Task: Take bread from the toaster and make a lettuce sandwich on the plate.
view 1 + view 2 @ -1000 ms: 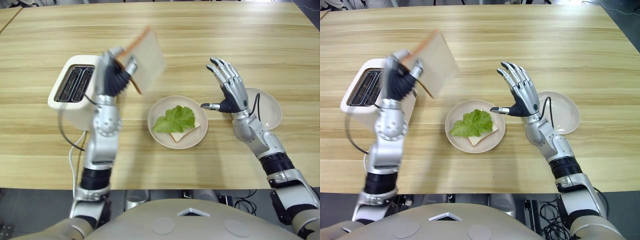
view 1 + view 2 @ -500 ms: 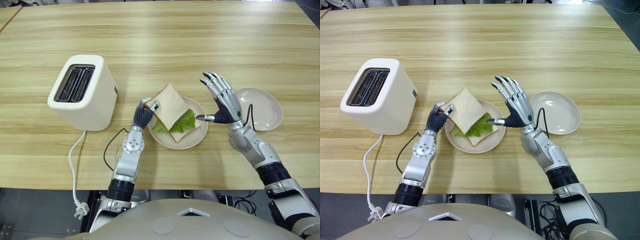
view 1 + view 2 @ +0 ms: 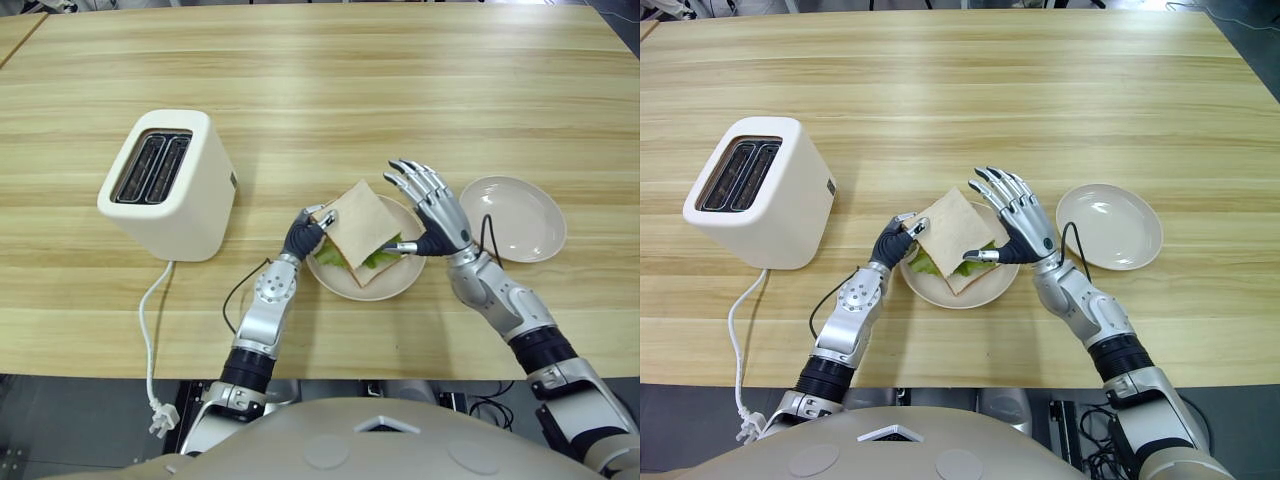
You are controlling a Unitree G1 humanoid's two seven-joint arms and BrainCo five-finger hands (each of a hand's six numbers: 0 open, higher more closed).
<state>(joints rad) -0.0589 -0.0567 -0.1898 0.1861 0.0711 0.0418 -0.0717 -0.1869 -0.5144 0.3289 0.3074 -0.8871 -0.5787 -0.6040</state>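
A slice of bread [image 3: 362, 230] lies tilted over the lettuce [image 3: 375, 260] and a lower slice on the cream plate [image 3: 390, 290] in the table's middle. My left hand [image 3: 305, 232] is shut on the top slice's left corner. At the plate's right side my right hand [image 3: 432, 212] is open, fingers spread, its thumb tip touching the slice's right edge. The white toaster [image 3: 165, 185] stands at the left with both slots dark.
A second cream plate [image 3: 512, 218] lies just right of my right hand, with nothing on it. The toaster's white cord [image 3: 148, 340] runs down to the table's near edge at the left. Bare wood stretches across the far half.
My left hand has brought the bread slice down from beside the toaster onto the lettuce and shifted it right over the plate. My right hand has moved left to the slice's edge.
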